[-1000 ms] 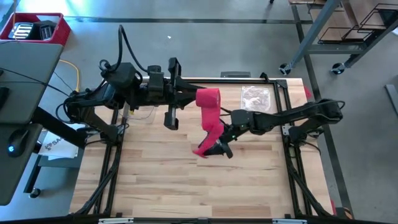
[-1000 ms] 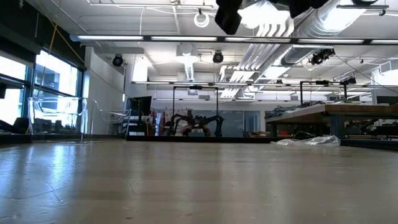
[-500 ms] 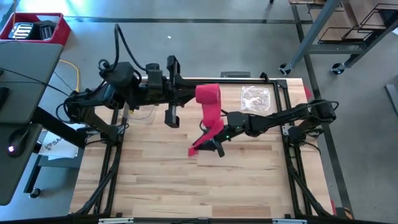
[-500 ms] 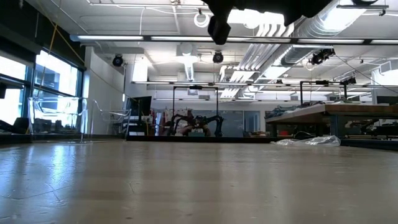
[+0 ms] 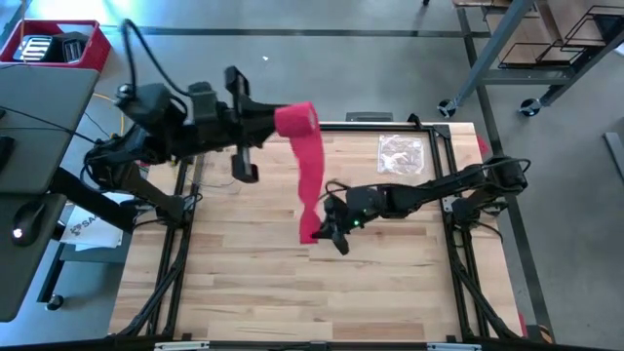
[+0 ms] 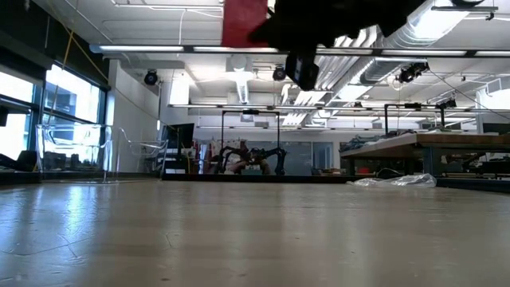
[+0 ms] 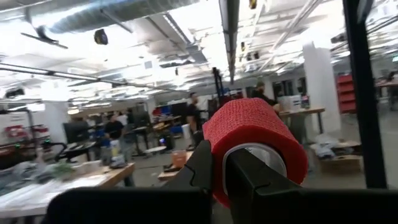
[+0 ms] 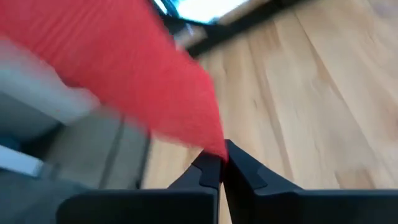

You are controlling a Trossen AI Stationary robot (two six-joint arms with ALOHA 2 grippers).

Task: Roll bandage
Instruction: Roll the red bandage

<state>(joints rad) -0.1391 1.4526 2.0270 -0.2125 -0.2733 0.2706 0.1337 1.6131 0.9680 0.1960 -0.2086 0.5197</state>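
Note:
The bandage is partly wound. Its red roll (image 5: 295, 119) (image 7: 255, 143) is held high over the table's far edge by my left gripper (image 5: 275, 125) (image 7: 225, 177), which is shut on it. A red strip (image 5: 310, 175) runs from the roll toward the table's near side to my right gripper (image 5: 326, 230) (image 8: 221, 167), which is shut on its lower part. The strip's short tail (image 5: 308, 235) hangs past the fingers. In the low view red cloth (image 6: 243, 20) and a dark gripper (image 6: 303, 68) show at the top, clear of the tabletop. My left gripper holds the roll at its open end (image 7: 219, 186), coming level from the table's left. One finger seems to sit inside the white core and the other outside on the red wrap. The roll is lifted clear, its axis along the fingers. My right gripper pinches the strip's lower part by one edge (image 8: 214, 148) between its two fingertips, reaching in from the table's right. The strip rises from there to the roll, fairly straight, and the tail hangs clear of the table.
A crinkled clear plastic bag (image 5: 401, 153) (image 6: 396, 181) lies at the table's far right. A red bin (image 5: 58, 44) stands off the table at the far left. Bare wood (image 5: 292, 292) fills the table's near half.
My left gripper has carried the roll toward the table's far left, lengthening and straightening the strip. My right gripper has moved down at the strip's lower part and shut on it.

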